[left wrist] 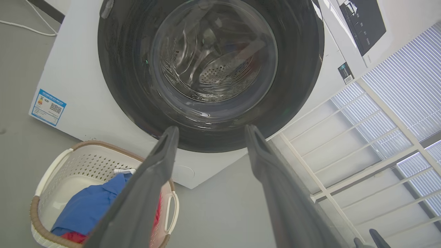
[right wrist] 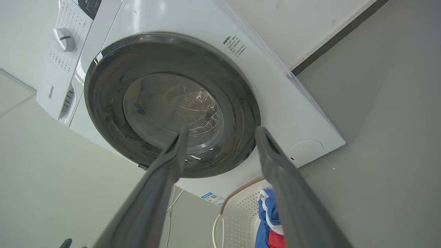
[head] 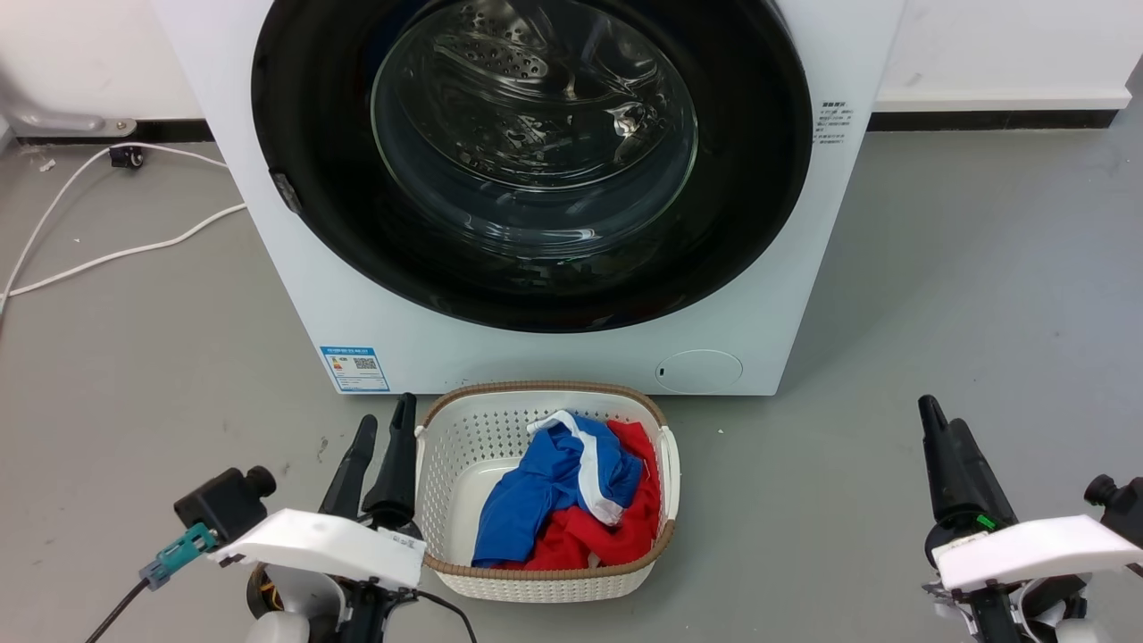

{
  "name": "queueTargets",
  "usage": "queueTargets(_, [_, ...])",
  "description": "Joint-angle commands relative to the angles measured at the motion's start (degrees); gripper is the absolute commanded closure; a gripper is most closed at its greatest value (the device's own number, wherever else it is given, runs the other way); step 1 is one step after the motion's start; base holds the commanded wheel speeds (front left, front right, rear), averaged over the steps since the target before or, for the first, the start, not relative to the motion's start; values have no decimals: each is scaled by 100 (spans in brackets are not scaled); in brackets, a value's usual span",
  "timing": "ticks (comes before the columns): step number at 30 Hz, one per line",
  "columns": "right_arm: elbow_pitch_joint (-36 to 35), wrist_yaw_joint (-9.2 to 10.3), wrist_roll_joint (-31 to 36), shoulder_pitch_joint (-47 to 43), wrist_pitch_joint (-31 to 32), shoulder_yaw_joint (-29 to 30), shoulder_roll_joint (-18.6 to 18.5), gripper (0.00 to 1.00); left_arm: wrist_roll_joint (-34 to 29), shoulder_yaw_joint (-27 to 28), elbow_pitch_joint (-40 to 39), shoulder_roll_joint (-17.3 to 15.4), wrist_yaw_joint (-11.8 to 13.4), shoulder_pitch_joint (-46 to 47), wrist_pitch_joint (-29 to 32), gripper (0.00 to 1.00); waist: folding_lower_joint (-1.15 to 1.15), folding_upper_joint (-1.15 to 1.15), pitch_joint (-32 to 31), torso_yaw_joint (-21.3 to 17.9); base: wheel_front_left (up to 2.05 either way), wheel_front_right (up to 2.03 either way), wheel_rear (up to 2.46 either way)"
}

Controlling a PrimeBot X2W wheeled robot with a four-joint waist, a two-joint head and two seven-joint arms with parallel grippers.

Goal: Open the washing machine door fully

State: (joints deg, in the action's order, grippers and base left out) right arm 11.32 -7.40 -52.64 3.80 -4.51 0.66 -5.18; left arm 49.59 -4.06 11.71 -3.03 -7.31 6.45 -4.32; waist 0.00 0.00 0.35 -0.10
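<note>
Step in hand: the start of the task; the approach to the door is not yet made.
Door: the washing machine door (head: pixel 759 179) sits flush in the front of the washing machine (head: pixel 295 295), closed by the look of it, with the steel drum visible through its glass.
Left gripper: the left gripper (head: pixel 386 411) hangs low, just beside the laundry basket (head: pixel 446 446). Its fingers are spread and hold nothing, and it is well short of the door.
Right gripper: the right gripper (head: pixel 944 415) is low on the other side; the right wrist view shows its fingers apart and empty.
Likely grip point: the door's right edge looks like the latch side.
Next move: probably lifting the right gripper to that edge, gripping the rim, then swinging the door wide to the left, clear of the basket.
</note>
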Motion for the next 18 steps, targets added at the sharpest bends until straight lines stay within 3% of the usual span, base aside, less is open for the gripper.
queueTargets(1, [-44,-6,309,49,-70,-13,-37,0,-329,-64,-97,-17,29,184,-73,0,0,0,-1,4,0,0,0])
queueTargets(18, [-20,-8,1886,0,-123,25,-43,0,-1783,-396,-48,-167,304,223,-345,0,0,0,-33,12,0,0,0])
